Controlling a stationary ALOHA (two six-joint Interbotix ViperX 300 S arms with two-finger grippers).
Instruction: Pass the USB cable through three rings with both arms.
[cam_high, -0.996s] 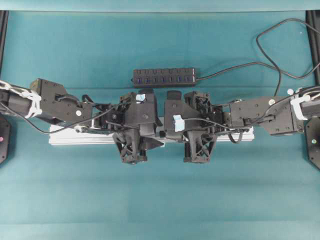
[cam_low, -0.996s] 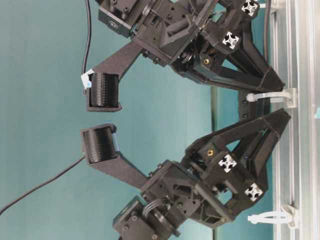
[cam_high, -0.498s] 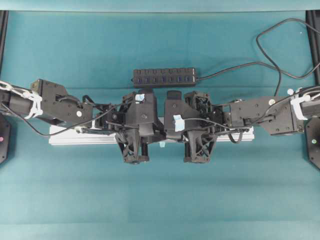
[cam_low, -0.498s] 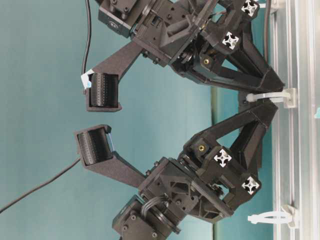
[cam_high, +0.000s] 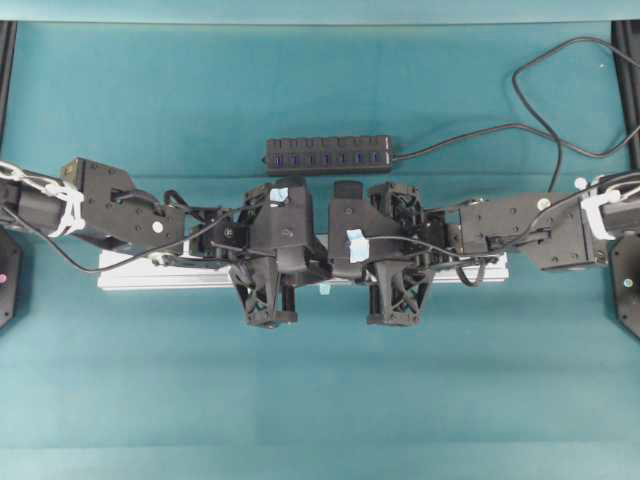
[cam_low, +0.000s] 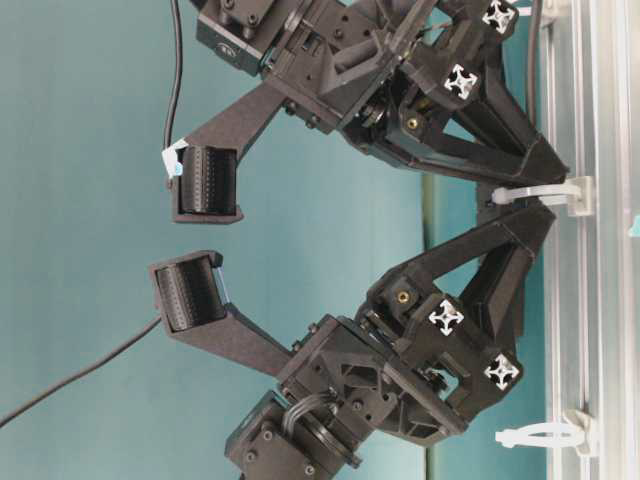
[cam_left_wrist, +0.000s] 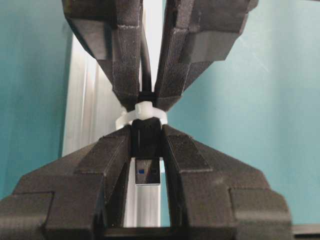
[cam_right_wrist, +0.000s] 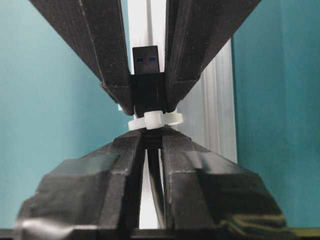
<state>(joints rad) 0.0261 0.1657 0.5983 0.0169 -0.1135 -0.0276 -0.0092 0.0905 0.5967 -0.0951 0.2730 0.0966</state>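
The USB cable (cam_left_wrist: 146, 140) is sitting threaded through a white ring (cam_left_wrist: 145, 111) over the aluminium rail (cam_left_wrist: 92, 95). The left gripper (cam_left_wrist: 146, 150) is clamping its plug beyond the ring, the right gripper (cam_right_wrist: 151, 150) is pinching the cord behind. Both are crowding the ring; a hub strip (cam_high: 328, 154) is lying well apart.

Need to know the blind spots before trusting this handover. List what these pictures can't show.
- Middle ring, overhead: hidden under both arms.
- Third ring: table-level view shows only two; top edge cuts the rail.
- USB cable behind the right pincer: partly hidden in both wrist views.
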